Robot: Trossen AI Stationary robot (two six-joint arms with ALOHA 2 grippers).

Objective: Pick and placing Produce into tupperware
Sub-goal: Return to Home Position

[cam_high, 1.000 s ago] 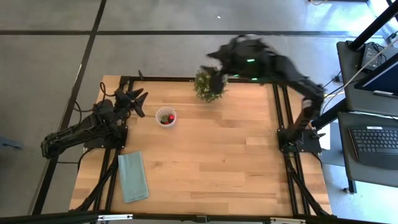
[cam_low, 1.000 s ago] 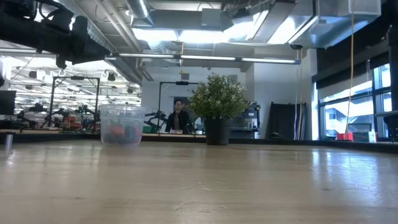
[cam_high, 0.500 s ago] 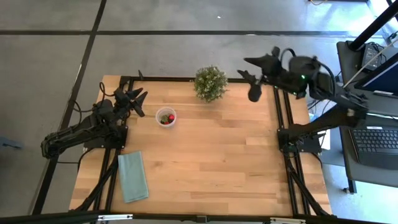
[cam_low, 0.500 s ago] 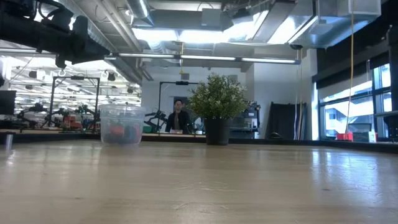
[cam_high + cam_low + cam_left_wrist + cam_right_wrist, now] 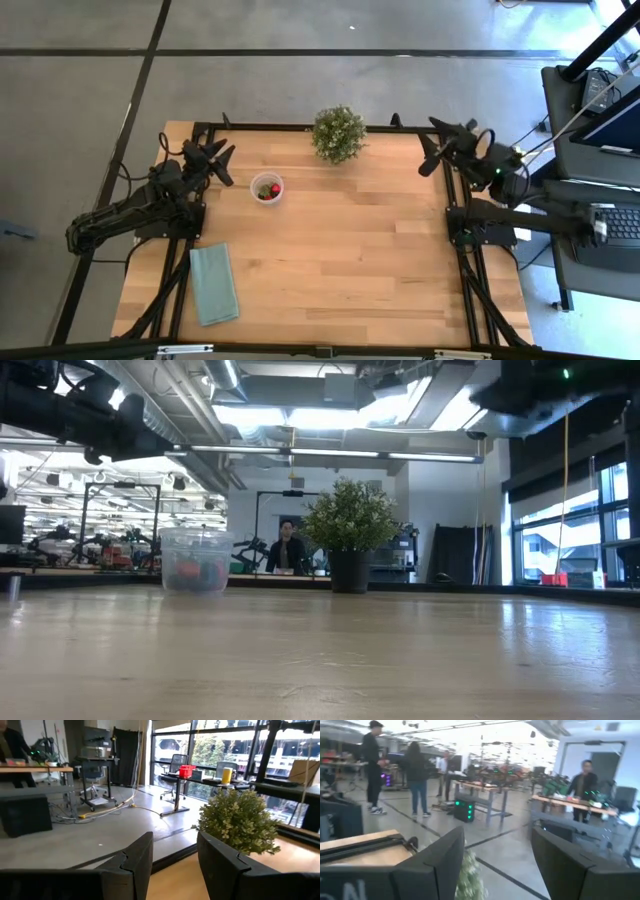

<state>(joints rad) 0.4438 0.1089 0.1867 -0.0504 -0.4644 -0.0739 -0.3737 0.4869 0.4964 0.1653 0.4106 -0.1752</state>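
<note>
Standing by the wooden worktop (image 5: 340,250); each arm is at its own side.

Entry, left side: the left hand (image 5: 228,166) hangs over the left edge close to the far left corner. Its fingers (image 5: 134,865) are apart with nothing between them, and they point across toward the potted plant (image 5: 338,133).

Entry, right side: the right hand (image 5: 428,147) is over the right edge near the far right corner, clear of the wood. Its fingers (image 5: 438,866) are spread wide and hold nothing.

Entry, task items: the tupperware (image 5: 266,187) stands upright on the worktop toward the far left corner, just beside the left hand and not touching it. The produce (image 5: 266,189) lies inside it, red pieces and dark ones seen from above. The number of pieces cannot be told. The plant stands about midway along the far edge, near the tupperware but apart from it.

Entry, other: a teal cloth (image 5: 214,283) lies flat by the near left corner, well apart from the tupperware. A person (image 5: 290,548) in dark clothes stands in the room beyond the far edge.
</note>
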